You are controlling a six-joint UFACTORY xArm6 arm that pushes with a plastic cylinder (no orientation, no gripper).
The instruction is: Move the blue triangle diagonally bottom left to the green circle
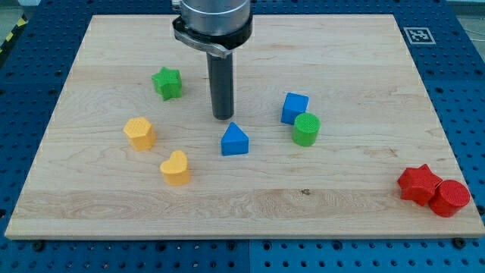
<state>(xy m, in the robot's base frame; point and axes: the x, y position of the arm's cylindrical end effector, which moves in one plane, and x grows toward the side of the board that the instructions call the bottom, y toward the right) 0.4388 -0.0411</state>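
- Camera view: wooden worktop (pixel 114 212) lying on a blue pegboard surface (pixel 23 91); a black-and-white marker tag (pixel 417 34) at the board's top right corner.
- The arm comes down from the view's top centre as a grey collar, then a straight dark rod. No fingers on this rig, so nothing to read as wide, narrow or holding; the rod ends in a plain tip (pixel 223 117).
- The tip stands just above and slightly to the view's left of the blue triangle (pixel 235 140). A thin gap seems to lie between them, but contact cannot be told for sure.
- Blue triangle: near board centre, apex toward the view's top, resting flat.
- Green circle (pixel 306 130): a short cylinder to the view's right of the triangle and a little higher, clearly apart from it.
- Blue cube (pixel 295 107): touching or just beside the green circle, on its upper left.
- Green star (pixel 167 83): upper left area, well left of the rod.
- Yellow hexagon-like block (pixel 140 133): left side, below the green star.
- Yellow heart (pixel 175 167): lower right of the other yellow block, near it but apart.
- Red star (pixel 419 184) and red cylinder (pixel 450 199): pressed together at the board's bottom right corner, well apart from everything else.
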